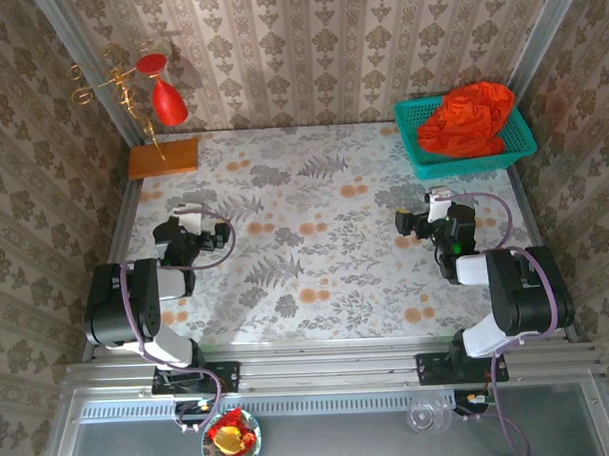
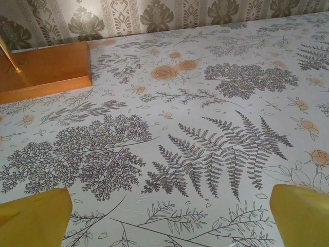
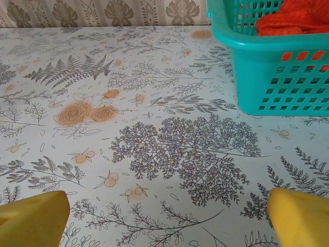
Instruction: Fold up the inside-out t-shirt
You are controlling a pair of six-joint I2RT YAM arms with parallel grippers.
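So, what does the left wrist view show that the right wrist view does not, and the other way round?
Left wrist view: a flat orange-brown wooden block at the upper left, with a thin gold rod rising from it. Right wrist view: a teal basket at the upper right, the orange-red t-shirt bunched inside. Both: the floral table, the patterned wall, and yellow fingers at the bottom corners: the left hand and the right hand, each open.

Left arm [image 1: 137,294] and right arm [image 1: 512,291] folded back near their bases, left end effector [image 2: 167,218] and right end effector [image 3: 167,218] pointing forward, yellow fingertips [image 2: 33,218] spread wide apart.
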